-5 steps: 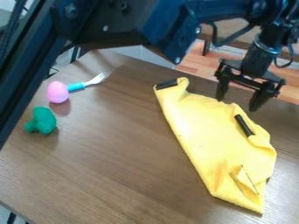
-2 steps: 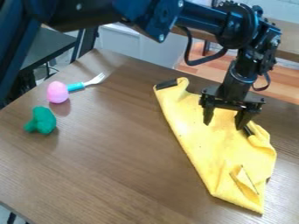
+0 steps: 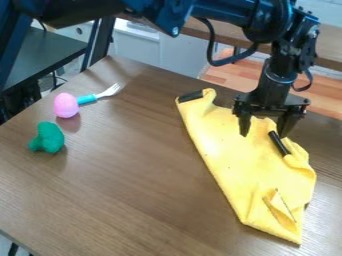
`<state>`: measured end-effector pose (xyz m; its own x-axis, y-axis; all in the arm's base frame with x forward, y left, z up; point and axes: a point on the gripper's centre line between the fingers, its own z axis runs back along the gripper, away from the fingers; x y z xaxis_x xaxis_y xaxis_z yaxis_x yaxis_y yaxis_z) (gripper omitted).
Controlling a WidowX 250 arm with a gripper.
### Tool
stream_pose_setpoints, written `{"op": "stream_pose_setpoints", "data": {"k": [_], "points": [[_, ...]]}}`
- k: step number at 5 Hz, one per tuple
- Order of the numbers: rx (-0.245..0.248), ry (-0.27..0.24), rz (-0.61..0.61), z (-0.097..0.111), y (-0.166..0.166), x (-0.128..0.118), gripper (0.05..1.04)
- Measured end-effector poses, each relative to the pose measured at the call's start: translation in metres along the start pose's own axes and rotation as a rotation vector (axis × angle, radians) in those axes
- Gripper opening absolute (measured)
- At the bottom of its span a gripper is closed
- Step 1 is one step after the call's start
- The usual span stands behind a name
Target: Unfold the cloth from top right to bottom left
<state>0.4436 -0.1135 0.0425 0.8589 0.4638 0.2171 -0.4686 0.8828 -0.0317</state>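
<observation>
"What lies nearest?"

"The low corner of my yellow cloth (image 3: 234,155). It stretches from there up to the far side of the brown table (image 3: 133,175), on the right of the view, with a small flap folded near its low end."

"And past that?"

"A green toy (image 3: 47,138) on the left, and one dark strip (image 3: 278,143) on the cloth, close under me. A pink egg (image 3: 65,105) sits beyond the toy, and just beside it the blue handle of a fork (image 3: 89,98)."

"How are you holding yourself?"

"My gripper (image 3: 263,135) hangs down over the cloth's upper part, two fingers pointing at the table, spread well apart, nothing between them in my grasp. Whether the tips touch the fabric, I can't tell. Above, my wrist stands nearly upright and my arm (image 3: 230,15) runs across the top of the view from the upper left."

"Farthest?"

"Another dark strip (image 3: 190,96) at the cloth's top corner, then wooden flooring (image 3: 224,72) beyond the table."
</observation>
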Motion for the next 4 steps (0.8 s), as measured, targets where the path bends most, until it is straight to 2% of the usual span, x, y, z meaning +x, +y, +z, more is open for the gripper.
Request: {"op": "stream_pose_setpoints", "data": {"k": [1, 4], "points": [[-0.023, -0.018, 0.012, 0.009, -0.007, 0.007, 1.000], [-0.009, 0.006, 0.011, -0.010, -0.022, 0.002, 1.000]]}}
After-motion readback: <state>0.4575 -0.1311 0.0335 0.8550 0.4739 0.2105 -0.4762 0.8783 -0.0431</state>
